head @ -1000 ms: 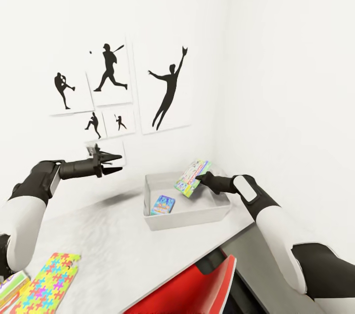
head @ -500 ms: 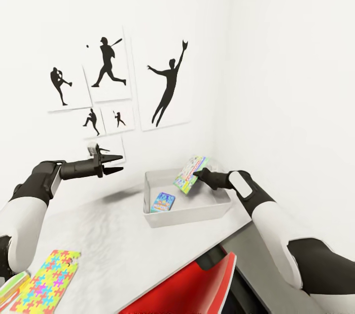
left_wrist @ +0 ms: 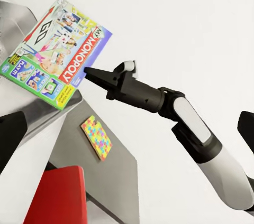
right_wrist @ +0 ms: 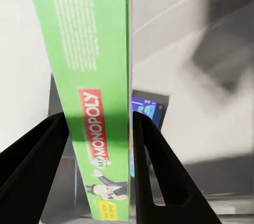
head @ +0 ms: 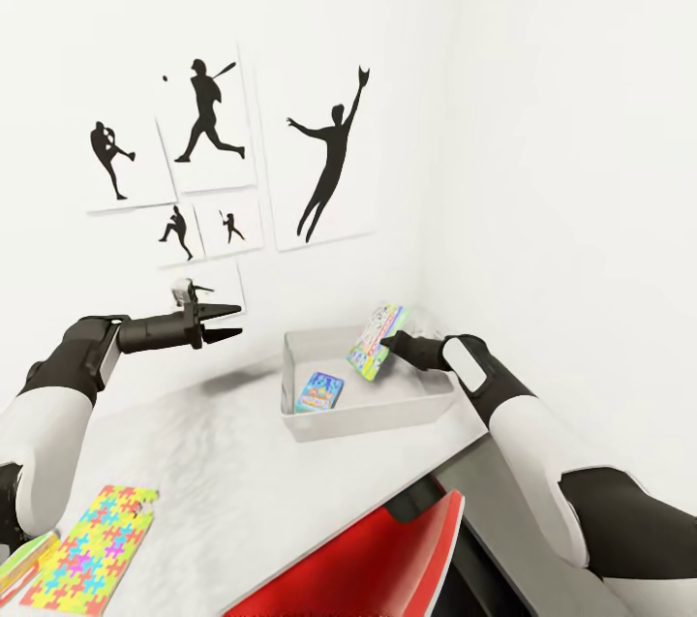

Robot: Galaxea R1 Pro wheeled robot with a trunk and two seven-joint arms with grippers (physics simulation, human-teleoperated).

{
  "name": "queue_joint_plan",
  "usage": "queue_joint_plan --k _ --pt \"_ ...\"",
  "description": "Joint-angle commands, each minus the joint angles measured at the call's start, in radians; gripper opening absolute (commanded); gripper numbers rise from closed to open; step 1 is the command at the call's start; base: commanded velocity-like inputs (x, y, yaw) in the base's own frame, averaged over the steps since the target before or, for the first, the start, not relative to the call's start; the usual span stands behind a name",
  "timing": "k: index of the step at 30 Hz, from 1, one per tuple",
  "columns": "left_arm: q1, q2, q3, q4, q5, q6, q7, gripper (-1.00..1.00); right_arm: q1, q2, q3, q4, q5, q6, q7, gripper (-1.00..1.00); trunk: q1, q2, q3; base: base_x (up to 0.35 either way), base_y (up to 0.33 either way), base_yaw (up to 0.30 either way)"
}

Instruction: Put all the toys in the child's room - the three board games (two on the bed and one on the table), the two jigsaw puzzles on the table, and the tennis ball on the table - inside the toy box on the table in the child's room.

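The right gripper (head: 390,341) has its fingers clamped on the edge of the flat pastel Monopoly board game box (head: 376,342), held tilted on edge above the shallow pale grey plastic toy box (head: 363,414) at the bench's far corner; release drops it straight inside. The left gripper (head: 230,322) hovers spread and empty.

Right gripper (right_wrist: 99,171) clamping a board game (right_wrist: 90,92) by its green edge

The two black fingers (right_wrist: 32,171) press either side of the upright Monopoly box; behind it, a second, blue board game (right_wrist: 145,113) lies inside the grey toy box (right_wrist: 211,139).
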State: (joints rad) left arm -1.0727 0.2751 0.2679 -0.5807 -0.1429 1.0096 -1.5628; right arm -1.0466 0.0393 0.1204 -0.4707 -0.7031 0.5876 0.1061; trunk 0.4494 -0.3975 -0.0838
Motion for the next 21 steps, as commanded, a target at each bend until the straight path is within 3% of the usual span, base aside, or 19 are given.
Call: queue_joint_plan --k 1,21 --pt "-0.001 -0.001 0.004 -0.001 -0.01 0.01 -0.008 1.0 -0.001 0.001 0.001 0.0 0.007 0.001 0.003 -1.0 0.001 -0.002 -0.004 0.0 0.0 0.0" --pt "-0.001 -0.001 0.005 -0.001 -0.01 0.01 -0.008 1.0 -0.001 0.005 0.001 -0.005 0.016 -0.025 0.003 -1.0 0.001 -0.002 -0.037 0.0 0.0 0.0"
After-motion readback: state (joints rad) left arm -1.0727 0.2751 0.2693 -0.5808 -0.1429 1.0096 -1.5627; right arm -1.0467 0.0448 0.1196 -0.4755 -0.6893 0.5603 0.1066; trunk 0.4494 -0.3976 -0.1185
